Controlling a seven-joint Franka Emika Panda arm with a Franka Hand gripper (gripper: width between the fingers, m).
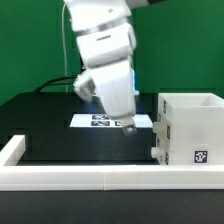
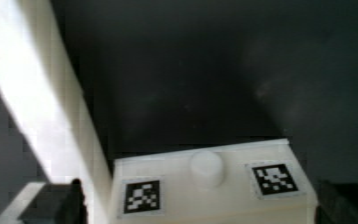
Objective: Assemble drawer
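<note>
The drawer's large hollow white box (image 1: 190, 125) stands at the exterior view's right and carries a square tag (image 1: 198, 155). In the wrist view the box shows its drawer front, with a round knob (image 2: 206, 163) between two tags. It stands beside my gripper (image 2: 208, 205), not between the two dark fingers (image 2: 51, 202). The fingers stand wide apart, and I see no grip on it. In the exterior view my gripper (image 1: 127, 125) hangs low over the black table, left of the box. The drawer front shows there on the box's left side.
The marker board (image 1: 100, 120) lies behind my gripper. A low white border wall (image 1: 100, 178) runs along the front edge and turns back at the left (image 1: 12, 150). A long white strip (image 2: 43, 90) crosses the wrist view beside the box.
</note>
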